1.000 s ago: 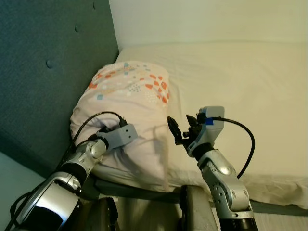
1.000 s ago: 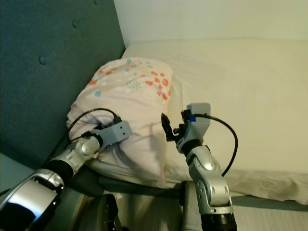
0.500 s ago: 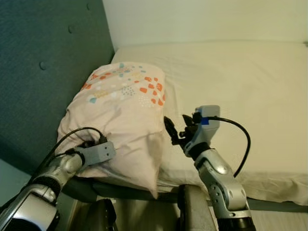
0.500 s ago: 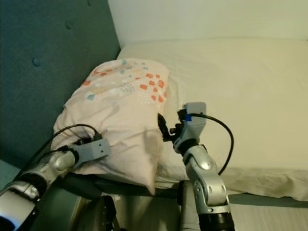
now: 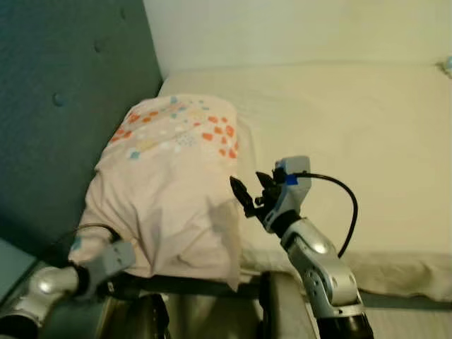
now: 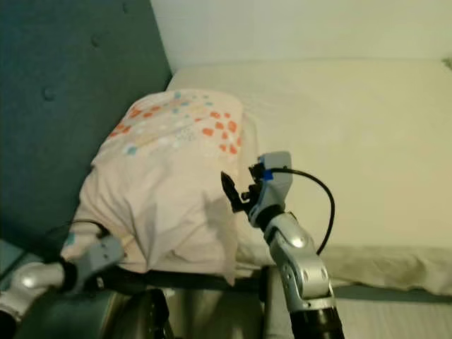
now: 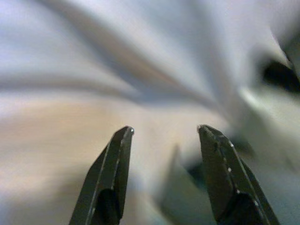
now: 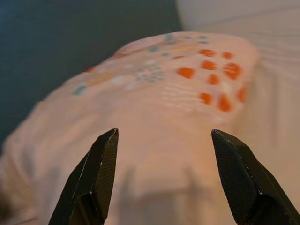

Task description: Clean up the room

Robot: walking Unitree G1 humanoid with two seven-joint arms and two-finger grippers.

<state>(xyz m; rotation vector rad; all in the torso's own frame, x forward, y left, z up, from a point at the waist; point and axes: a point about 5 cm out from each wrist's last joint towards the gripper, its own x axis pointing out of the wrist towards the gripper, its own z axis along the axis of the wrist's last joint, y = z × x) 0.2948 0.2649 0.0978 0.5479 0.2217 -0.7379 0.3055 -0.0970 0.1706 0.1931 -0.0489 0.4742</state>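
Pale pink cotton with orange and teal flecks: the pillow (image 5: 173,183) sits at the head of the cream mattress (image 5: 353,120), propped against the dark teal headboard (image 5: 63,92), its near end hanging over the bed's front edge. From the left eye, the right gripper (image 5: 247,198) hovers just beside the pillow's near flank, apart from it, while the left gripper (image 5: 116,256) moves above the pillow's near left corner. The right eye gives the same layout. On the left wrist, both fingers (image 7: 110,178) stand apart with nothing between them, blurred folds of fabric just ahead. On the right wrist, the fingers (image 8: 96,183) are spread wide too, and this view alone shows them framing the pillow's patterned top. My read: bed-tidying is in hand, the pillow unheld; the next move calls for closing in on the overhanging end and pushing it fully onto the mattress.
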